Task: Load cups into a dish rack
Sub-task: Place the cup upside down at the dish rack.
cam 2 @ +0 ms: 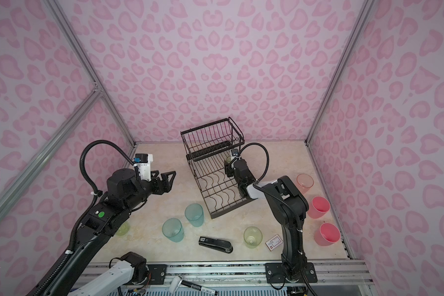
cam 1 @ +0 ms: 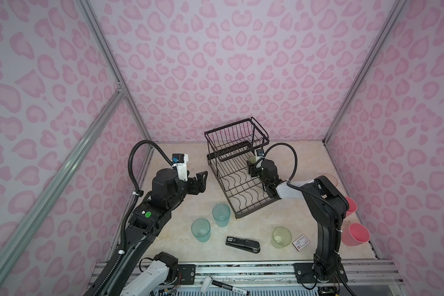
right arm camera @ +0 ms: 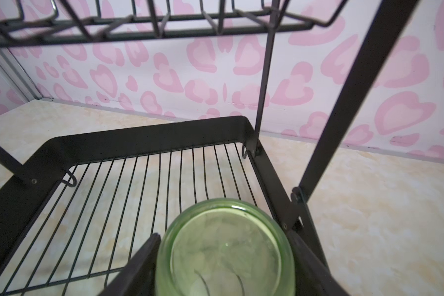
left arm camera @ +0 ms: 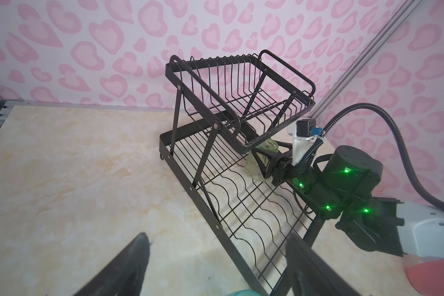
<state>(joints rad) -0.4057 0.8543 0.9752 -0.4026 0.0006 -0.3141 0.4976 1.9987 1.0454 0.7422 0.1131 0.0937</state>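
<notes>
Placing: right jaws grip an upturned green cup (right arm camera: 226,251) over the rack's (right arm camera: 139,139) tray, left jaws gape empty; next, likely lower and release.

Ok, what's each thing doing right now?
Left gripper: open, empty.
Right gripper: shut on held cup.
Dish rack: top basket empty.
Held cup: base up, over dish rack's lower tray.
Stapler: closed, lying flat.
Green cup by stapler: upright.
Teal cups: upright on table.
Pink cups: upright on table.
</notes>
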